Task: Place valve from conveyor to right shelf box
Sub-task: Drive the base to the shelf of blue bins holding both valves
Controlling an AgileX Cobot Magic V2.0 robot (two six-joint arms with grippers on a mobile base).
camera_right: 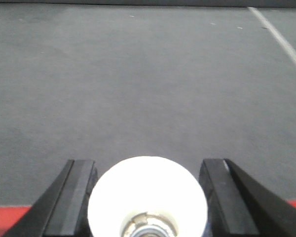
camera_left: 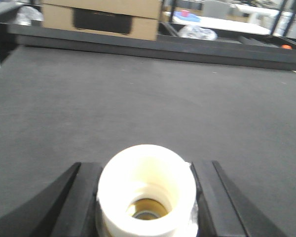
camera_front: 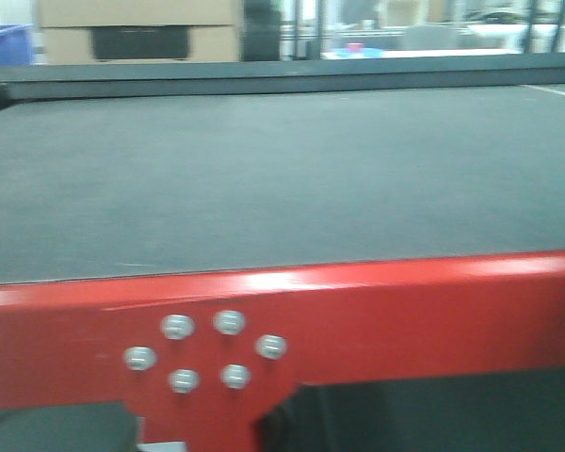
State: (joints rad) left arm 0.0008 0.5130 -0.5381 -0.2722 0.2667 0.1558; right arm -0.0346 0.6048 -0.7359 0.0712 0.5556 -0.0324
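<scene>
Clamped in the left end effector [camera_left: 145, 165], black fingers [camera_left: 81, 202] pressed to both sides: one cream-white cylindrical plastic valve [camera_left: 145, 175], brass-coloured bore facing the wrist camera, over the near part of the conveyor [camera_front: 282, 169], a very wide flat belt of dark grey woven matte material. Clenched in the right end effector [camera_right: 147, 161]: a second white round valve [camera_right: 147, 190], metal showing in its bore, at the conveyor's near edge, with a red strip visible in the lower corners of that wrist view. Cannot tell whether either valve rests on the conveyor or hangs just above it. Two valves counted, one per end effector.

Along the conveyor's far edge: one dark metal rail [camera_front: 282, 75]. Near the conveyor's far right corner: one thin white line [camera_right: 281, 42] slanting across the belt. Against the conveyor's near edge: one glossy red painted metal frame [camera_front: 405, 311] carrying six round silver bolt heads [camera_front: 229, 322] in a loose ring. Beyond the conveyor's far edge: what look like two stacked brown cardboard boxes [camera_front: 141, 28], the lower with a dark rectangular patch on its face, and one blue bin [camera_front: 5, 42] at far left. Any print on the cardboard too blurred to read.
</scene>
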